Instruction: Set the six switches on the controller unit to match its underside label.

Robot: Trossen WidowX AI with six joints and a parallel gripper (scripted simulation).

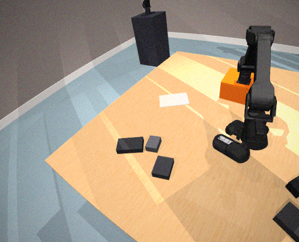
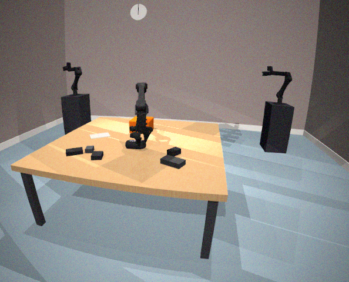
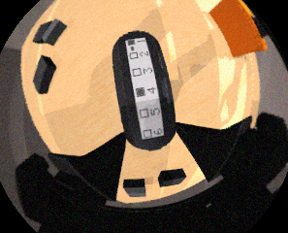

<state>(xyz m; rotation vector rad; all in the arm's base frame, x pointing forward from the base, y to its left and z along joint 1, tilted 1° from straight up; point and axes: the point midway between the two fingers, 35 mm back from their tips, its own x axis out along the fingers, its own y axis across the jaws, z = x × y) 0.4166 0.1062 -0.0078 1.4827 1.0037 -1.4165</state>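
The controller unit [image 2: 133, 144] [image 3: 118, 78] is a dark, rounded, elongated body. Its white label [image 1: 224, 139] [image 3: 148, 104] faces the wrist camera: squares 1 and 4 are filled, and 2, 3, 5 and 6 are empty. A small dark mark sits between squares 1 and 2. My gripper [image 1: 241, 143] [image 3: 150, 130] is shut on the unit across its width, with a fingertip against each long side near the square 6 end. The rocker switches are hidden on the far side. Whether the unit touches the bench is not clear.
Several dark blocks stand on the bench, including a long one [image 1: 130, 145] [image 2: 74, 151], a small grey one [image 1: 153, 143] and a large one [image 2: 173, 161]. A white plate [image 1: 174, 100] [image 2: 99, 135] lies further back. An orange box [image 1: 232, 92] [image 3: 238, 28] stands behind the arm.
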